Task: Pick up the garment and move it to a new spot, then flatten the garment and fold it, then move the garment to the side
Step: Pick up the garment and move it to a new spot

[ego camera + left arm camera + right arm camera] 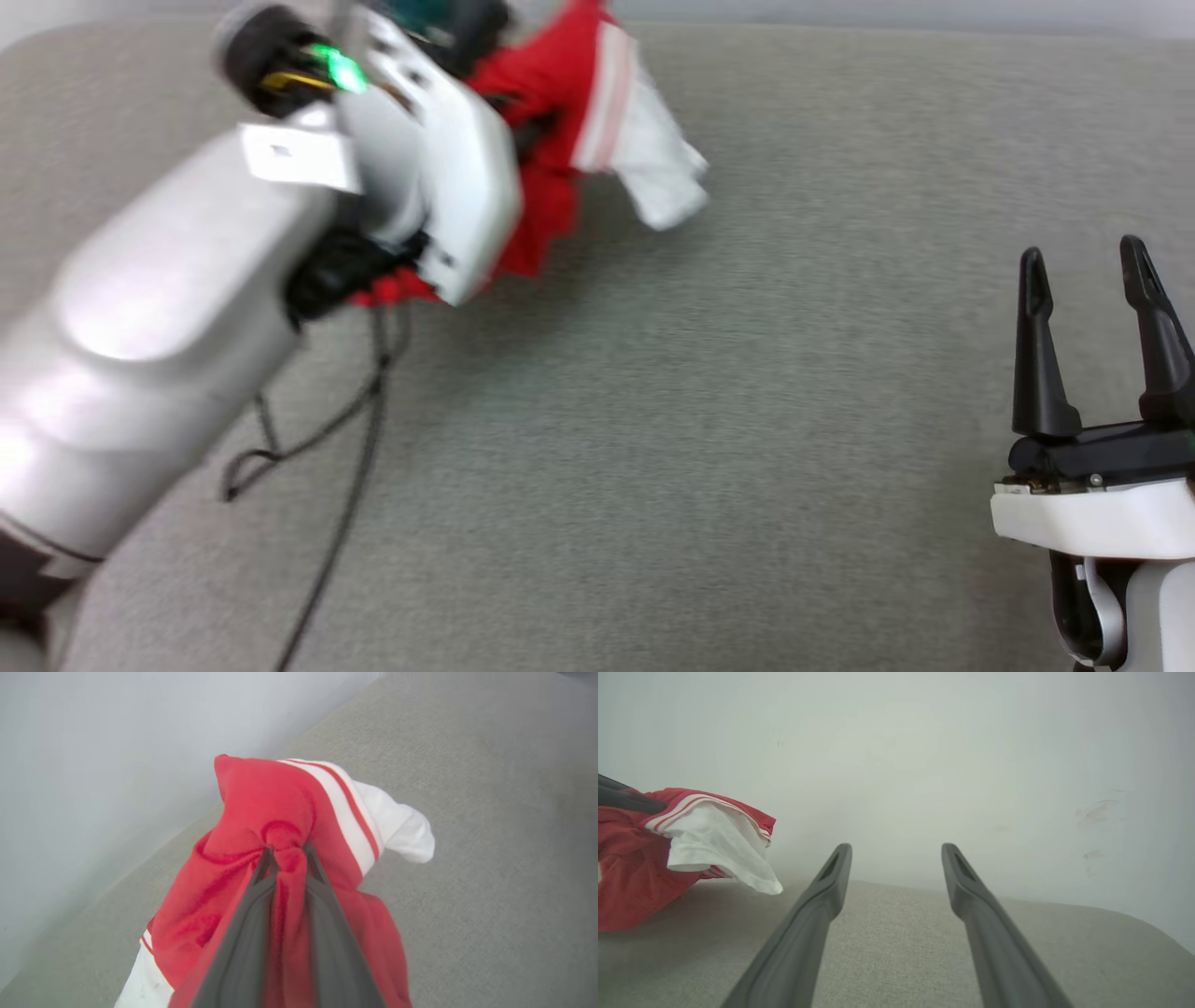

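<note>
You have a wide grey fabric surface (672,439) before you, running back to a pale wall (924,742). Your left arm (140,355) reaches across the left side of the head view, blurred, towards the far edge of the surface. There the shirt (261,807) hangs bunched from your left gripper (288,851), near the wall and well apart from your other arm. It is red, with a white short sleeve (658,159) drooping to the right and red-and-white stripes at the sleeve seam. In the right wrist view the sleeve hangs clear of the surface; whether the lowest red folds touch it you cannot tell. Your right gripper (1081,247) sits low at the right, its two dark fingers spread wide apart with nothing between them. Your left gripper's fingers are pinched together on a knot of the red cloth. A thin dark cable (359,439) trails down below your left arm
</note>
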